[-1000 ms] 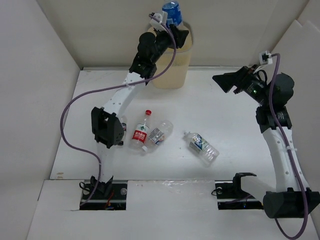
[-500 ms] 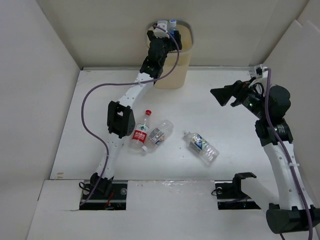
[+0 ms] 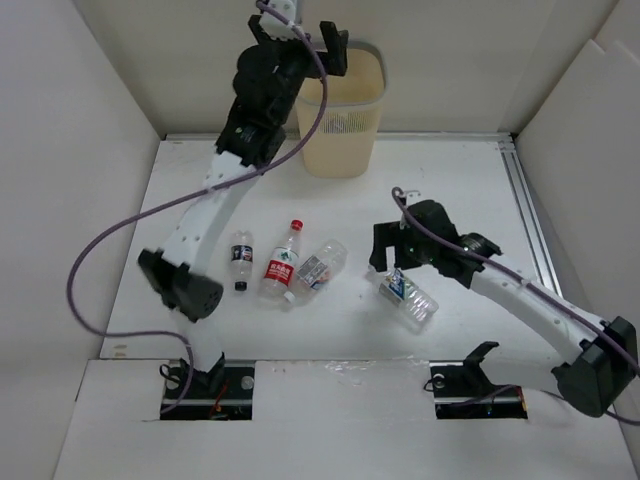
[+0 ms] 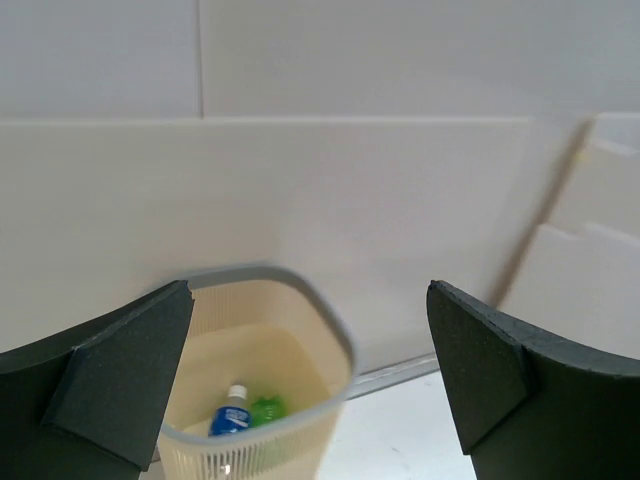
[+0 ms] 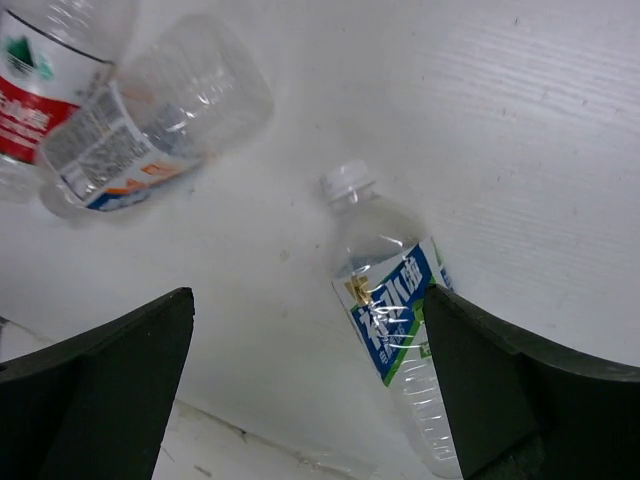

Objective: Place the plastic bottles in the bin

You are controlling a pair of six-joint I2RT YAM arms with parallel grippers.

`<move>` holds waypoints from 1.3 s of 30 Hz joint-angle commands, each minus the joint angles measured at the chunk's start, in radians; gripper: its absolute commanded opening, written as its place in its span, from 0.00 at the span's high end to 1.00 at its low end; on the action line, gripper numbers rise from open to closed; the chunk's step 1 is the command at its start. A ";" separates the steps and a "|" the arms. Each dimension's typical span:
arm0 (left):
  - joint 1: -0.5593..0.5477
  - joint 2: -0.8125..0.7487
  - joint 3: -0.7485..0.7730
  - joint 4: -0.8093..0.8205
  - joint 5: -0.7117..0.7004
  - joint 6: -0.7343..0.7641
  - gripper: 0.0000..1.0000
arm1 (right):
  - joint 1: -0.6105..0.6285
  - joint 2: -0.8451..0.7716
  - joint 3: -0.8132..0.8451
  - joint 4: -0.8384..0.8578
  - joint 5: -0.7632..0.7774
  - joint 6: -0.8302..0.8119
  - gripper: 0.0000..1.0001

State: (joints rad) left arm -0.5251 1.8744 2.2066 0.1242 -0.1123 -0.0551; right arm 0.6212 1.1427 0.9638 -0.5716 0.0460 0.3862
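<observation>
Left tool gapes up high; right tool gapes down low.

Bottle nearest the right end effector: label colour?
Blue label, white text, green edge; clearest in the right wrist view.

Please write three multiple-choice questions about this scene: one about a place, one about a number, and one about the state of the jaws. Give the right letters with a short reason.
1. Where do the right jaws hang?
A) against the far wall
B) over the blue-label bottle
C) near their own base

2. How many bottles lie on the table?
A) two
B) six
C) four

3. The left jaws are:
A) open and empty
B) shut on a bottle
C) out of view

Answers: 1 B, the right wrist view looks down on that bottle; 2 C, the overhead view shows four; 3 A, only the bin shows between them.
</observation>
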 commanded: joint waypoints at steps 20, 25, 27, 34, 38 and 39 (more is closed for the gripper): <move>-0.211 -0.770 -0.838 -0.149 0.065 -0.229 0.00 | 0.140 0.393 -0.120 0.042 0.256 0.198 0.08; -0.211 -0.748 -0.890 -0.129 0.065 -0.250 0.00 | 0.140 0.428 -0.139 0.075 0.251 0.217 0.76; -0.211 -0.729 -0.900 -0.129 0.065 -0.259 0.00 | 0.140 0.396 -0.111 0.038 0.296 0.230 0.87; -0.211 -0.738 -0.989 -0.019 0.253 -0.288 0.00 | 0.022 0.114 0.036 -0.125 0.377 0.214 0.98; -0.211 -0.712 -1.002 0.050 0.431 -0.288 0.00 | -0.105 -0.081 0.162 -0.128 0.280 0.106 1.00; -0.223 -0.703 -1.002 0.063 0.465 -0.288 0.00 | -0.130 -0.153 0.177 -0.067 0.228 0.048 1.00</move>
State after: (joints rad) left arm -0.7391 1.1622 1.2034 0.0521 0.1883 -0.3321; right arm 0.5526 1.1320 1.0451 -0.6853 0.3382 0.5457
